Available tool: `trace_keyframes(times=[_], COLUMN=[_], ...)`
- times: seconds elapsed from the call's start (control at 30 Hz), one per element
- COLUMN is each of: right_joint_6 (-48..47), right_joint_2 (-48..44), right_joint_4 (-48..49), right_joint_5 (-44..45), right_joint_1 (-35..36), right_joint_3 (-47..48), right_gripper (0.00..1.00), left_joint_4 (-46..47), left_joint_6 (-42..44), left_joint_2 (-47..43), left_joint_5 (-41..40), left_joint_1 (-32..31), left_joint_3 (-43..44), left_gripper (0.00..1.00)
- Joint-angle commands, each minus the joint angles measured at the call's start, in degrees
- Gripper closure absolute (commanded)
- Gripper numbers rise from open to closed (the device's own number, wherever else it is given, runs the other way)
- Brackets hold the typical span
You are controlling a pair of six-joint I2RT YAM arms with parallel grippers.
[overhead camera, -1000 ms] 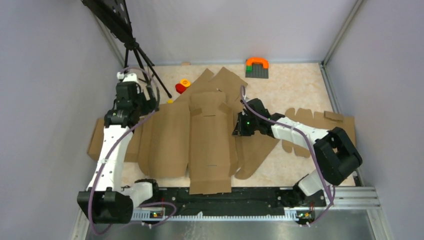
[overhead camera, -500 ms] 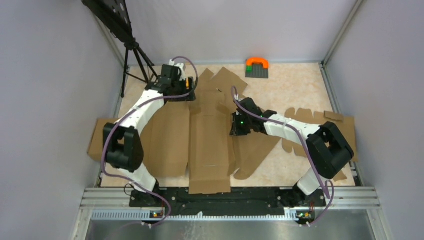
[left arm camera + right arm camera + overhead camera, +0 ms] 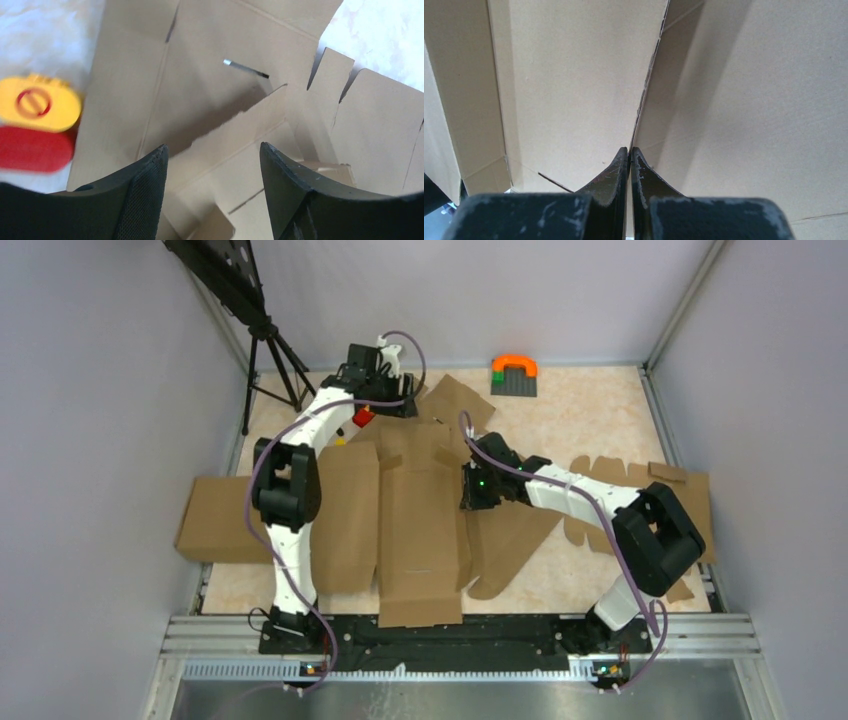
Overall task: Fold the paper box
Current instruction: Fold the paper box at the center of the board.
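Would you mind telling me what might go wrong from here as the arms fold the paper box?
1. The left hand hangs open over the far end of the paper box, right beside a yellow-and-red toy. Closing there might nudge the toy or catch the wrong flap.
2. The right hand is shut at the edge of a side flap. If that contact is shallow, the flap may slip free and drop flat.

back left: tripod (image 3: 266,332) legs near, red-yellow toy (image 3: 37,122) just beside left gripper (image 3: 212,155), little room | middle: paper box (image 3: 420,530) flaps stick up, right gripper (image 3: 629,150) sits at its right wall | back right: bare table (image 3: 590,410), wide room beside orange toy (image 3: 514,370) | far right: flat scraps (image 3: 620,480), easy to pass over | far left: flat cardboard slab (image 3: 215,530)
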Motion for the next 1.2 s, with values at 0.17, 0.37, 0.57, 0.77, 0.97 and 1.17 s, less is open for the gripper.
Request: trace_keyframes(times=[0.17,0.37,0.57,0.77,0.97,1.17], right_joint_6=[-1.02,-1.15,-1.09,-1.02,-0.86,-0.86], right_joint_2=[1.02,1.77,2.16,2.16,2.16,2.57], right_joint_4=[0.21,0.22,0.49,0.22,-0.02,-0.85], right_joint_5=[-1.31,-1.51,-1.37,-0.68,0.37,2.83], right_joint_1=[1.1,1.1,1.1,1.1,1.12,1.2], right_joint_3=[3.43,3.84,3.62,3.7,4.09,5.15], right_gripper=[1.0,1.0,1.0,1.0,1.0,1.0], left_joint_4=[-15.75,-21.23,-19.28,-13.82,-13.6,-9.82], left_joint_6=[14.07,17.11,17.06,16.03,15.37,13.8], left_joint_2=[14.56,16.17,11.91,6.36,3.88,1.32], left_joint_5=[14.8,18.07,20.35,21.28,21.07,22.66], left_joint_1=[-0.24,-0.16,-0.24,-0.33,-0.51,-0.79], left_joint_3=[20.21,20.99,16.66,9.18,6.95,3.13], left_gripper=[0.31,0.39,0.6,0.7,0.73,0.79])
